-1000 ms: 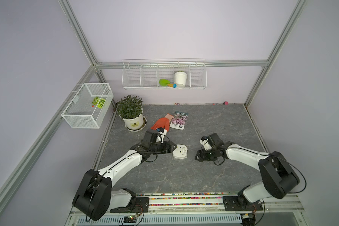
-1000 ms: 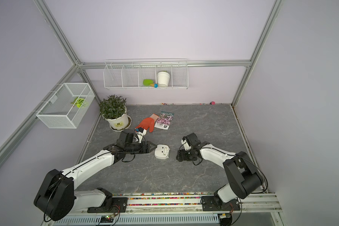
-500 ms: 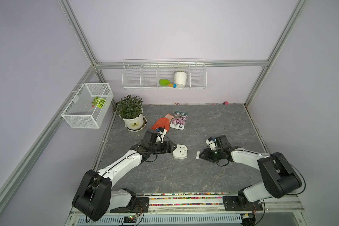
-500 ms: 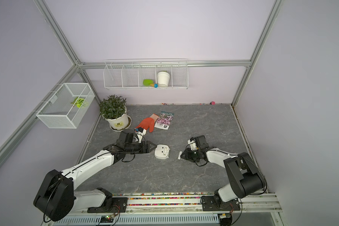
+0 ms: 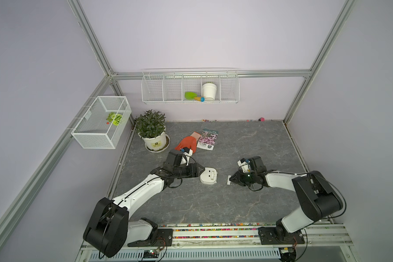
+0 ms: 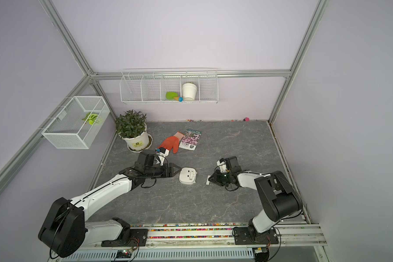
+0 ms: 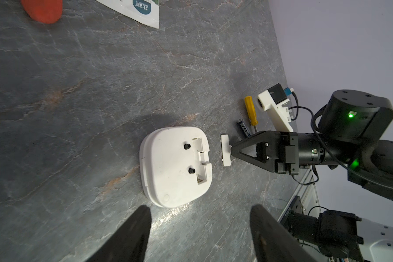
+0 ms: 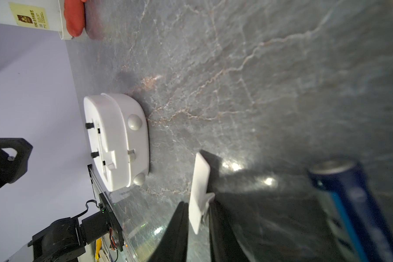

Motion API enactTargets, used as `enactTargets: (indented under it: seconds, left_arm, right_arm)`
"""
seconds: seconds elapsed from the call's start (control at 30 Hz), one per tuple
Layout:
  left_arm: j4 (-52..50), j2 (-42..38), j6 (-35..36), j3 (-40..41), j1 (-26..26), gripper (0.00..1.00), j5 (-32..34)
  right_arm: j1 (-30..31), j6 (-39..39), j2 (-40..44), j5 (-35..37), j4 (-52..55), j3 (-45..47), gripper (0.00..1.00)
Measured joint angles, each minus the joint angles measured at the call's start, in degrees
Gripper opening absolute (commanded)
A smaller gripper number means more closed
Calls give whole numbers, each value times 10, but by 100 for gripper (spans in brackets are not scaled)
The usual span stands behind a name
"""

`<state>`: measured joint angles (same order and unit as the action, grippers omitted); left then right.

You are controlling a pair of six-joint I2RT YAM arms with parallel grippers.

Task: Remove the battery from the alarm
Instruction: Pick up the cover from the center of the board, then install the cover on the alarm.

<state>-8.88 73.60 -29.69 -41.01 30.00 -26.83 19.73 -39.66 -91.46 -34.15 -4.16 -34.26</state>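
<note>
Right pincer (image 8: 199, 204) clamps the white cover (image 8: 200, 179) beside the face-down alarm (image 7: 173, 165), battery (image 7: 243, 127) on the surface (image 7: 100, 90); left pincer (image 7: 200, 208) spread wide.

Both top views: high above robot side, look down on whole desk (image 5: 213, 204), far, nearly same picture. Left wrist view: close over desk, faces alarm (image 7: 175, 165), right end effector (image 7: 231, 150). Right wrist view: very close, almost desk level, faces cover (image 8: 199, 190), alarm. Wrist views share alarm, cover.

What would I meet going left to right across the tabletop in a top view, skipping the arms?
In order: potted plant, orange glove, alarm, white cover; the seed packet overlaps the alarm, so omitted.
</note>
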Motion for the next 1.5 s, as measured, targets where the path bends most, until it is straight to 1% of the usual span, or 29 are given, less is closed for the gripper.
enactTargets:
  seconds: [0.33,0.63,0.73,0.83,0.97,1.17,1.33,1.5]
  left_arm:
    - [0,0,0,1,0,73,0]
    - [1,6,-2,1,-1,73,6]
    - [7,18,-12,1,-7,74,15]
    - [21,44,-28,1,-24,74,14]
    - [50,97,-47,1,-47,74,-4]
    - [92,161,-68,1,-49,68,-49]
    - [116,195,-76,-3,-45,63,-78]
    - [125,217,-78,-7,-30,58,-88]
  right_arm:
    - [-2,1,-4,2,1,-1,6]
    - [-2,6,5,10,35,-9,3]
    - [-2,7,22,18,64,-12,3]
    - [1,4,49,22,83,-16,4]
    - [29,-16,64,30,96,-42,4]
    - [92,-69,59,48,89,-88,3]
    - [120,-107,17,71,82,-130,4]
    - [134,-124,-22,86,92,-158,1]
